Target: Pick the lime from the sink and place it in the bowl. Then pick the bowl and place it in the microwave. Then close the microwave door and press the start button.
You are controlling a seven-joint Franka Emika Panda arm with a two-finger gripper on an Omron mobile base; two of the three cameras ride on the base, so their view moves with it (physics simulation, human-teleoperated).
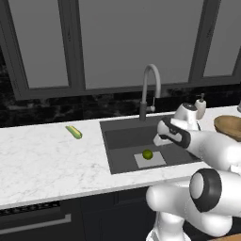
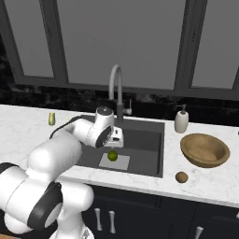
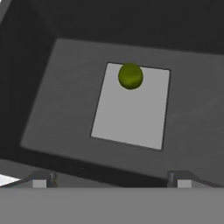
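Note:
The lime (image 1: 148,154) (image 2: 112,156) (image 3: 130,76) is small, round and yellow-green. It rests on a light grey mat (image 3: 131,118) at the bottom of the dark sink (image 1: 123,136) (image 2: 147,148). My gripper (image 1: 158,140) (image 2: 115,143) (image 3: 111,179) hangs open above the basin, a little above and behind the lime, with nothing between its fingers. The tan wooden bowl (image 1: 229,126) (image 2: 204,149) stands empty on the counter to the right of the sink. The microwave, its door and the start button are out of view.
A curved grey faucet (image 1: 150,84) (image 2: 116,88) rises behind the sink, close to the hand. A white soap dispenser (image 2: 181,120) stands at the back right. A corn-like vegetable (image 1: 73,132) (image 2: 52,118) lies on the left counter, a brown fruit (image 2: 181,177) before the bowl.

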